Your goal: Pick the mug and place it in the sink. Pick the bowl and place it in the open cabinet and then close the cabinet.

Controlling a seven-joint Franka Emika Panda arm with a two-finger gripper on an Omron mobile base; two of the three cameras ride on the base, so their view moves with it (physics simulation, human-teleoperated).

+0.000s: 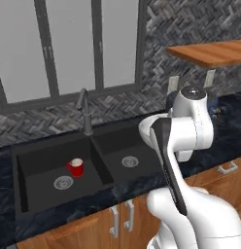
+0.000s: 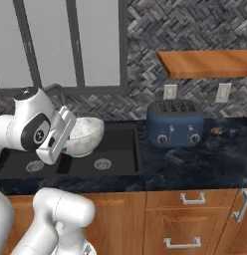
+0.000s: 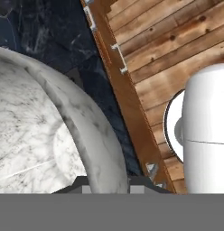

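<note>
Bowl (image 2: 84,135) clamped by its rim in the gripper (image 3: 105,182) above the sink (image 1: 40,160), mug (image 1: 76,168) in left basin

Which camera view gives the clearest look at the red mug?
The left base view: the mug stands upright in the left basin of the sink, beside its drain. In the right base view the arm covers that basin; the hand view faces the bowl instead.
</note>
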